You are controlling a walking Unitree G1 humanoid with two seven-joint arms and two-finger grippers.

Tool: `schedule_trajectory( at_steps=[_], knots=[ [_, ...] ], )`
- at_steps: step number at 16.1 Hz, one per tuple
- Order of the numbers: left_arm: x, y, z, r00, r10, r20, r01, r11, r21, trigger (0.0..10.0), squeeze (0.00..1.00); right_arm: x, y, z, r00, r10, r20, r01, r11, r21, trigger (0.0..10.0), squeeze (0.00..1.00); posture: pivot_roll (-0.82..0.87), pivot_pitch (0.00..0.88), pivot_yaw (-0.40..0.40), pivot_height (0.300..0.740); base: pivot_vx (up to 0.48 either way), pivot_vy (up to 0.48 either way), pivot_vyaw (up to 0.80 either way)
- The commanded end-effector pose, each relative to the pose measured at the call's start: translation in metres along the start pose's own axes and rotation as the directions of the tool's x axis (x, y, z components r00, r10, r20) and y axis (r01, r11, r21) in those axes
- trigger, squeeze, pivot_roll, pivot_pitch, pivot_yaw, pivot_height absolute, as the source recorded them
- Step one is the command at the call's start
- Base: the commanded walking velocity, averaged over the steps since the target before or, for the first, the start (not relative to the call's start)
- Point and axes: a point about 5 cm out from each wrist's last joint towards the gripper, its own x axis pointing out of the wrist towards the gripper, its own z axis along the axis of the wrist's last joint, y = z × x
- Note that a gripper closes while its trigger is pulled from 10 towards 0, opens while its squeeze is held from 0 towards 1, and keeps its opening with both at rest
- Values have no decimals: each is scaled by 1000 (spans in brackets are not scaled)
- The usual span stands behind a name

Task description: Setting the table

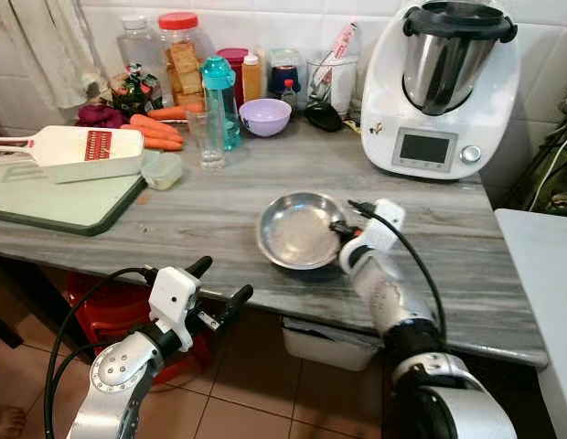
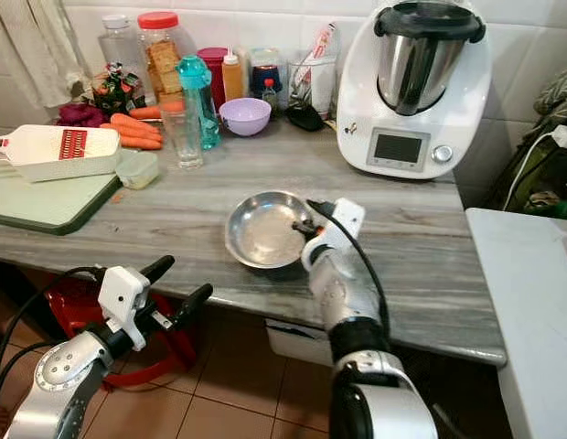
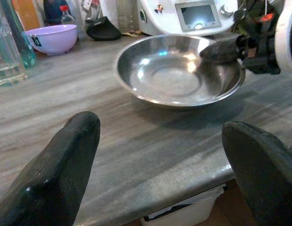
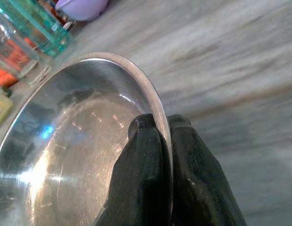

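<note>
A shallow steel bowl [image 1: 297, 230] is held just above the grey marbled counter [image 1: 219, 206], near its front edge. My right gripper [image 1: 342, 230] is shut on the bowl's right rim, one finger inside and one outside, as the right wrist view shows with the rim [image 4: 158, 113] pinched between the fingertips [image 4: 145, 141]. My left gripper [image 1: 225, 285] hangs open higher than the counter top, near its front edge, left of the bowl. In the left wrist view the bowl [image 3: 179, 70] lies ahead between its spread fingers [image 3: 66, 165].
At the back stand a white kitchen machine [image 1: 443, 87], a purple bowl [image 1: 265, 116], a teal bottle [image 1: 219, 101], a glass [image 1: 208, 137], jars and carrots [image 1: 155, 131]. A green cutting board [image 1: 55, 197] with a white slicer [image 1: 78, 151] lies left. A white surface [image 1: 540, 274] adjoins on the right.
</note>
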Motion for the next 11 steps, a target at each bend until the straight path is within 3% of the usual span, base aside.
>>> schedule_trajectory(
  at_steps=[1, 5, 6, 10, 11],
  knots=[
    [1, 1, 4, 1000, -6, 2, 6, 1000, 12, 10000, 0, 2, 6, 4, 1000, 18, 4, -18, 1000, 10, 10000, 0, 68, 0, 15, 740, 0, 0, 0],
    [5, -2, 4, 1000, -10, 2, 10, 1000, 14, 10000, 0, 5, 12, -6, 999, 19, -38, -18, 1000, 6, 10000, 0, 65, 0, 17, 740, 0, 0, 0],
    [4, -2, 3, 1000, -10, 2, 10, 1000, 14, 10000, 0, 4, 10, -10, 998, 14, -55, -14, 1000, 2, 10000, 314, 65, 0, 17, 740, 0, 0, 0],
    [5, -1, 2, 1000, -3, -2, 3, 1000, 14, 10000, 0, 5, 5, -19, 996, 6, -92, -6, 1000, -1, 10000, 349, 67, 0, 17, 740, 0, 0, 0],
    [5, -2, 2, 1000, -3, -2, 3, 1000, 14, 10000, 0, 5, 5, -19, 996, 5, -90, -5, 1000, -4, 10000, 514, 67, 0, 17, 740, 0, 0, 0]
  ],
)
